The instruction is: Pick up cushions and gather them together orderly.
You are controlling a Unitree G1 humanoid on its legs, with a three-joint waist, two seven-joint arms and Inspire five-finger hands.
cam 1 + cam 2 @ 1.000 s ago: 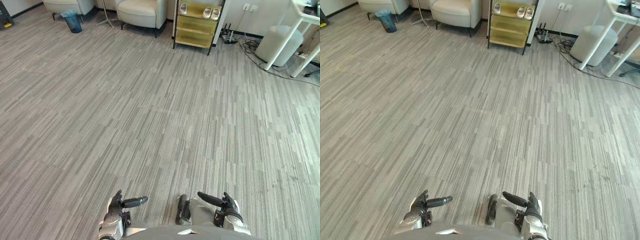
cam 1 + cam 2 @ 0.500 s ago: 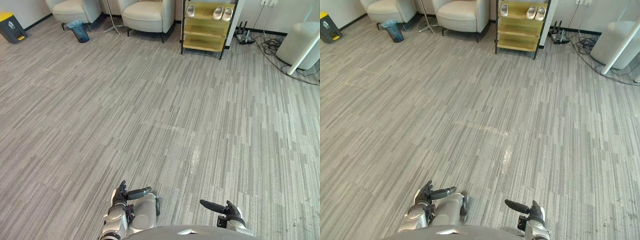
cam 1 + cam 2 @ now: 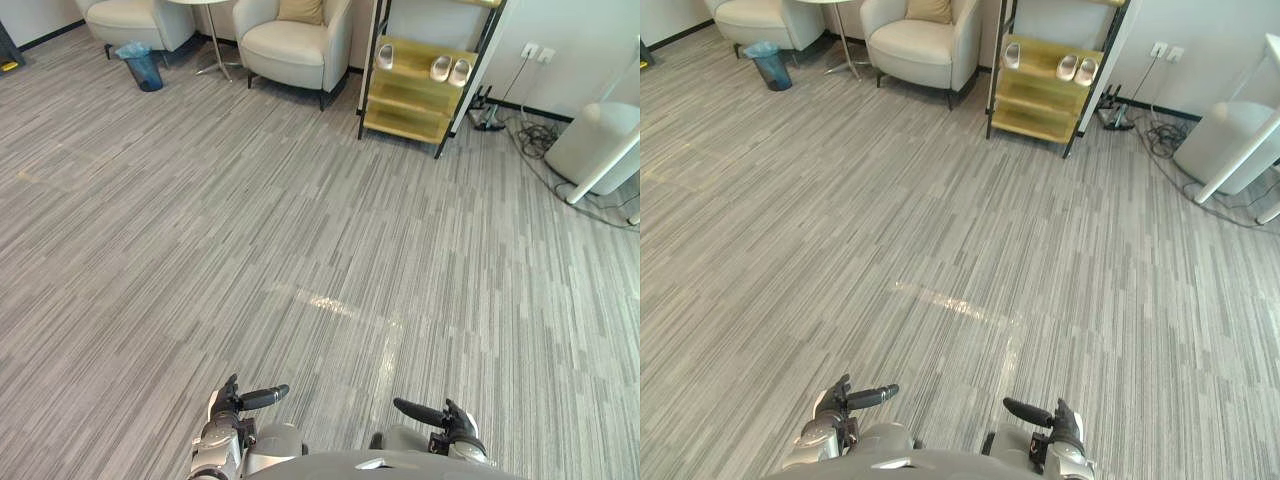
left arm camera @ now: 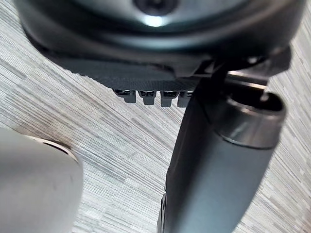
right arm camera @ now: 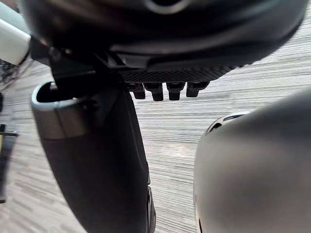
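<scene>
1. Down at the bottom edge of the frame, the left hand (image 3: pixel 226 412) has its fingers (image 4: pixel 146 96) loose and uncurled, thumb standing out sideways, with bare floor past them.
2. Likewise, the right hand (image 3: pixel 456 427) at the lower right hangs open above the floor, fingers relaxed and thumb pointing inward.
3. The cushion (image 3: pixel 300 9), tan, leans against the back of a cream armchair (image 3: pixel 290 42) at the top centre, well apart from both hands.
4. A waste bin (image 3: pixel 141 66) with a blue liner stands at the upper left; what it holds cannot be made out.
5. A yellow shelf unit (image 3: pixel 412 108) at the upper right carries pale slippers (image 3: pixel 449 69) on its upper shelf.
6. The floor (image 3: pixel 250 220) is grey, streaked carpet running across the whole room, with a bright glare patch in the middle.
7. A second armchair (image 3: pixel 127 15) and a small round side table (image 3: pixel 207 38) sit at the top left.
8. At the right edge are a white rounded drum (image 3: pixel 592 146), a slanting white table leg (image 3: pixel 610 160) and loose cables (image 3: pixel 535 138) below wall sockets (image 3: pixel 536 52).
</scene>
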